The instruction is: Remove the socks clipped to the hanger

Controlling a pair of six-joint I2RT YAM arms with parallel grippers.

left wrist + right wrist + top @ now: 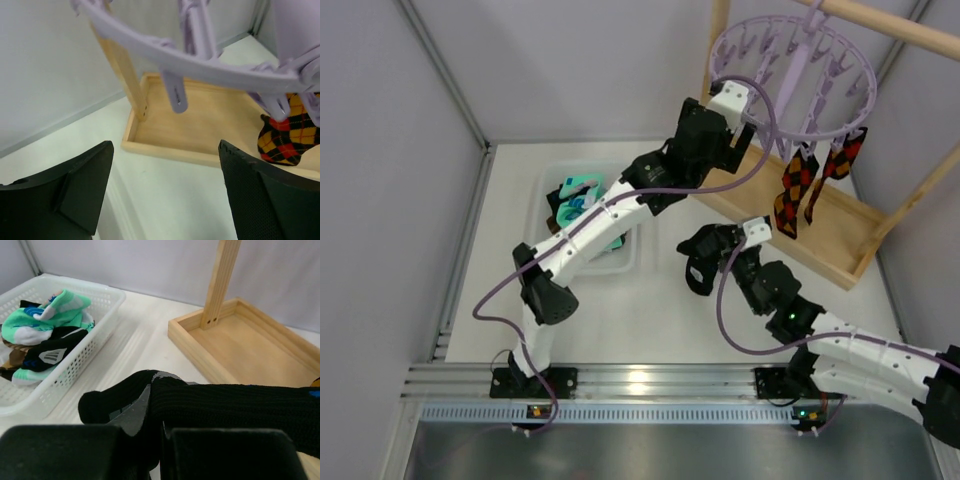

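The lavender round hanger (798, 70) hangs from a wooden bar at the top right. Two diamond-patterned socks (796, 190) hang clipped at its near rim; one shows in the left wrist view (286, 137). My left gripper (748, 135) is open and empty, raised just under the hanger's left rim (180, 57). My right gripper (705, 262) is shut on a black sock (225, 407), well above the table beside the wooden tray. Several removed socks (582, 200) lie in the white basket (107, 300).
The light wooden frame has a tray base (840, 235) under the hanger and an upright post (223, 275). The white basket (548, 190) stands under my left arm. Grey walls close in at the back and sides.
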